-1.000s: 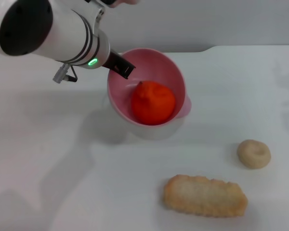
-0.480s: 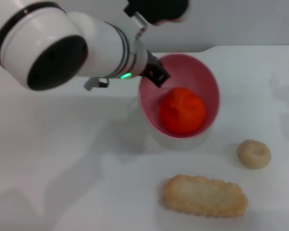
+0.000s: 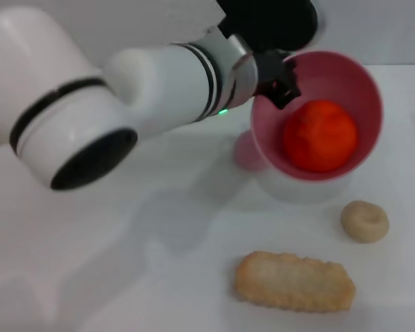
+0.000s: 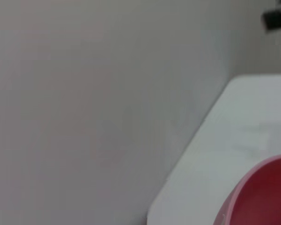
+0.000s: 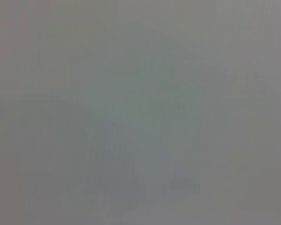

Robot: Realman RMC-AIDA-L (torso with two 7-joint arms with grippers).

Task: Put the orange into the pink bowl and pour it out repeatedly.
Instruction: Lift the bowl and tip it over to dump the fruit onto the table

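Right at the left end effector [image 3: 285,81], the pink bowl [image 3: 363,90] is being carried, clamped by its rim, and has been shifting steadily rightward over the bench [image 3: 124,277] across the last second. Bowl is tilting; the orange [image 3: 320,135] is riding inside, just below the grip. Pour looks imminent. Right arm: not visible.

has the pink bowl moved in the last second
Yes. The pink bowl, gripped by the left gripper, has shifted rightward, now behind and a little left of the doughnut.
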